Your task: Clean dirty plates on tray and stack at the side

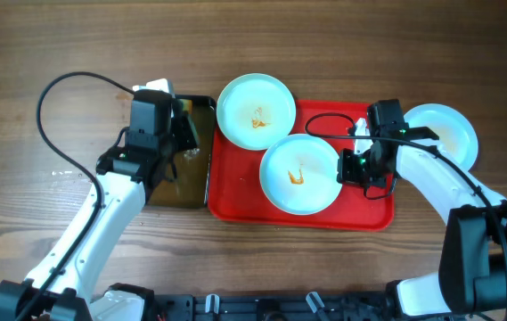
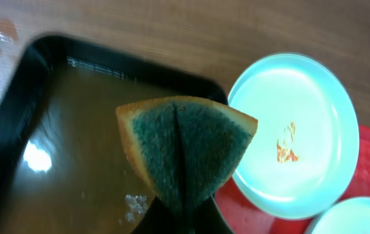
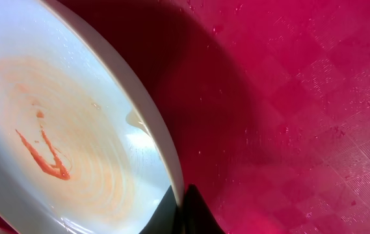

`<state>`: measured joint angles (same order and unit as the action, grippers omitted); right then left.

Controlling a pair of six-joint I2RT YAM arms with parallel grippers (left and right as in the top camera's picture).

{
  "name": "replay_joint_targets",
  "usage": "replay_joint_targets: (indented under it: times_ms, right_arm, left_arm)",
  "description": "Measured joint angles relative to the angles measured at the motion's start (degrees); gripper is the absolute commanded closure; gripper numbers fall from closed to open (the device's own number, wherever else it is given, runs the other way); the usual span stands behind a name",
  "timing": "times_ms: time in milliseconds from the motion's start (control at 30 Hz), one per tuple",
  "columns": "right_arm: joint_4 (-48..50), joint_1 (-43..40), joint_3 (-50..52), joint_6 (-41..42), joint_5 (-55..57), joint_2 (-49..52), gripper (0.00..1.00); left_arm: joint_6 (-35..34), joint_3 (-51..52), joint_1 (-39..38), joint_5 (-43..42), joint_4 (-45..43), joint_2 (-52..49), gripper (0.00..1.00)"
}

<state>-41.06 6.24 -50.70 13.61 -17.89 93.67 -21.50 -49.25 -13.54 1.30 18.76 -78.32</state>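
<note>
**A:** Wood-grain desk (image 1: 21,53) all round, with the red tray (image 1: 235,192) in the middle. What's nearest the robot?

**B:** The near plate (image 1: 299,174), lying on the tray with an orange smear in its centre. The right hand (image 3: 183,211) is clenched on its right rim. A dark shadow under that edge suggests it is tipped up slightly.

**A:** And the other arm?

**B:** The left hand (image 2: 181,218) grasps a folded green sponge (image 2: 185,146) with a tan backing, above the black tub (image 2: 15,110) of brownish water.

**A:** So which step is this?

**B:** Wiping, I judge. One plate is steadied and the sponge is ready but well apart from it. The next move calls for carrying the sponge over the tray onto that smear while the right hand keeps the plate from sliding.

**A:** And farther back?

**B:** The far plate (image 1: 255,110), also smeared, sits at the tray's back left corner, overhanging the edge just beside the tub. A third plate (image 1: 445,134) rests on the desk to the right, off the tray and partly hidden by the right arm. I can't tell whether it's clean.

**A:** Any brands or labels?

**B:** No readable writing anywhere.
</note>
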Motion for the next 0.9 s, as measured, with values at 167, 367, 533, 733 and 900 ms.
replay_joint_targets:
  times_ms: [167, 367, 533, 733, 900]
  right_arm:
    - [0.0, 0.0, 0.0, 0.0, 0.0, 0.0, 0.96]
    - [0.0, 0.0, 0.0, 0.0, 0.0, 0.0, 0.96]
    - [0.0, 0.0, 0.0, 0.0, 0.0, 0.0, 0.96]
    - [-0.1, 0.0, 0.0, 0.0, 0.0, 0.0, 0.96]
    - [-0.1, 0.0, 0.0, 0.0, 0.0, 0.0, 0.96]
  left_arm:
    - [-3.3, -0.1, 0.0, -9.9, 5.7, -7.5, 0.96]
    - [-4.6, -0.1, -1.6, -25.2, 2.7, -7.7, 0.96]
    - [-13.3, -0.2, -13.4, -28.9, -13.2, -11.3, 0.96]
    - [-22.8, -0.2, -22.2, -29.5, -27.3, -23.0, 0.96]
    - [-27.8, -0.2, -27.4, -29.7, -33.4, -29.6, 0.96]
